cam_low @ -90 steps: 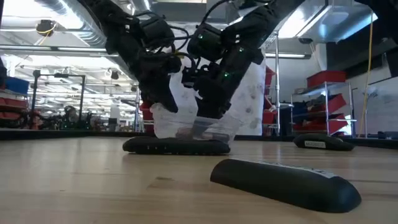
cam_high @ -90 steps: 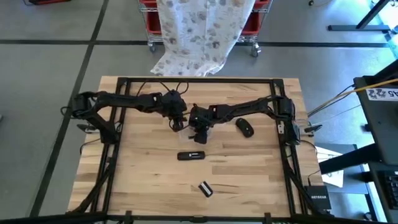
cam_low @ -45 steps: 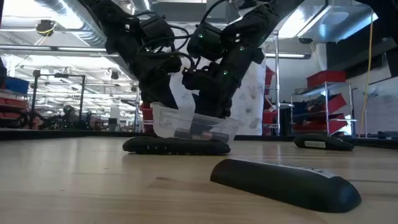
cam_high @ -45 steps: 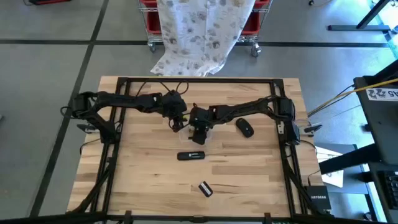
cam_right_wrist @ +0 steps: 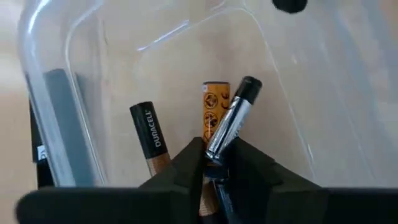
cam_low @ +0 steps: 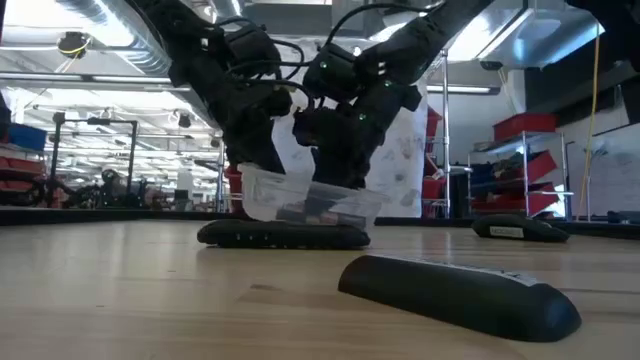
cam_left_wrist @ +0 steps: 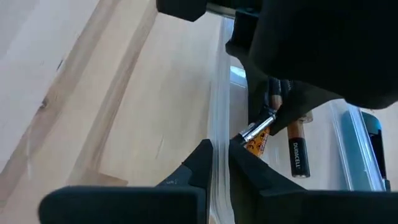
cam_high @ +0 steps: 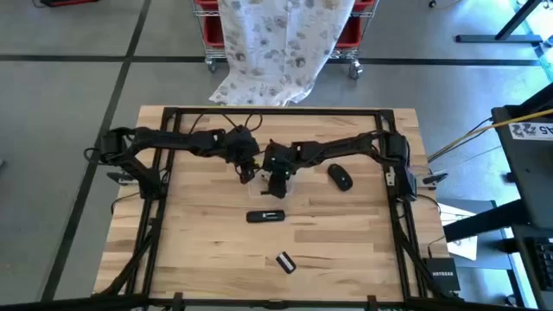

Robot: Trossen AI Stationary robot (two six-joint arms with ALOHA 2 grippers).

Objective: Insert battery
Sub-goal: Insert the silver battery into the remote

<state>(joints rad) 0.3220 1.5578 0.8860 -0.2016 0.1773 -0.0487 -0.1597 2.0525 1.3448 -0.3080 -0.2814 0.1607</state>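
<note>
A clear plastic container (cam_high: 263, 177) (cam_low: 305, 200) sits mid-table with loose batteries in it. My left gripper (cam_left_wrist: 217, 158) is shut on its wall. My right gripper (cam_right_wrist: 214, 165) reaches down into it and is shut on a silver-and-black battery (cam_right_wrist: 231, 118). A Duracell battery (cam_right_wrist: 148, 140) and an orange battery (cam_right_wrist: 214, 99) lie on the container's floor. A black remote (cam_high: 265, 216) (cam_low: 283, 234) lies flat on the table, nearer than the container. My left gripper pinches the container's clear side wall (cam_left_wrist: 217, 140) at its rim, one finger inside and one outside. My right gripper pinches the silver-and-black battery near its lower end (cam_right_wrist: 217, 152) between its two fingers, from above. The battery stands tilted, its free end (cam_right_wrist: 249, 86) raised above the other batteries.
A small black piece (cam_high: 285, 262) (cam_low: 460, 295) lies near the table's front. A dark rounded object (cam_high: 340, 177) (cam_low: 520, 228) lies right of the container. Black frame rails (cam_high: 393, 216) run along the table's sides. A patterned cloth (cam_high: 276, 43) hangs beyond the far edge.
My right gripper has risen slightly inside the container and drawn a little toward the far edge, staying shut. My left gripper has kept its hold on the wall.
</note>
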